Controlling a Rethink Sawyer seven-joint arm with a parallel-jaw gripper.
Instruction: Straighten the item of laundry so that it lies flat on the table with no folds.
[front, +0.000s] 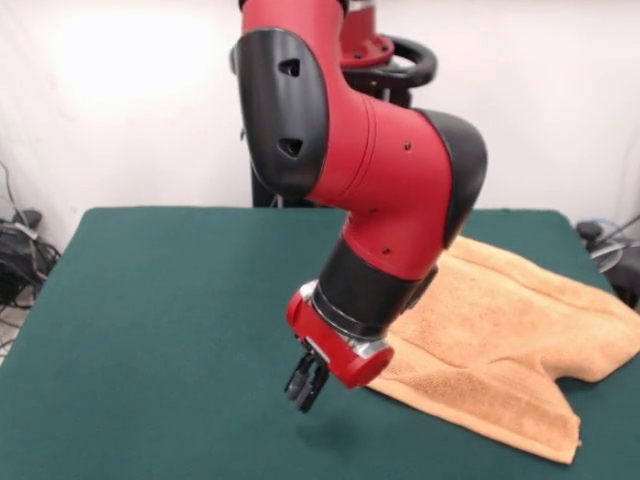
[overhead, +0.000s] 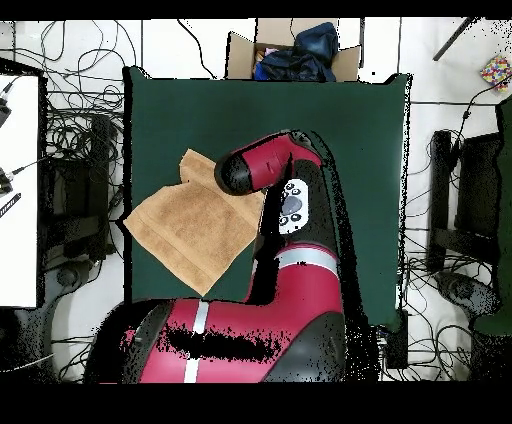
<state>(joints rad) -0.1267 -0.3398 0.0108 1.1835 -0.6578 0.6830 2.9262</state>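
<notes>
The orange-tan towel (front: 500, 335) lies on the right part of the dark green table (front: 180, 300). It is rumpled, with a notch in its near edge, and its right side reaches past the table's edge. In the overhead view the towel (overhead: 190, 228) lies at the table's (overhead: 350, 130) left edge, one corner over the side. My gripper (front: 306, 386) hangs just above the bare felt, left of the towel's near-left corner and apart from it. Its fingers are together and hold nothing. In the overhead view the arm hides the gripper.
The red arm (front: 380, 190) leans over the towel's left part and hides it. A cardboard box (overhead: 293, 50) with dark cloth stands past the table's far edge in the overhead view. Cables lie on the floor around the table. A white surface (overhead: 18, 190) stands at the left.
</notes>
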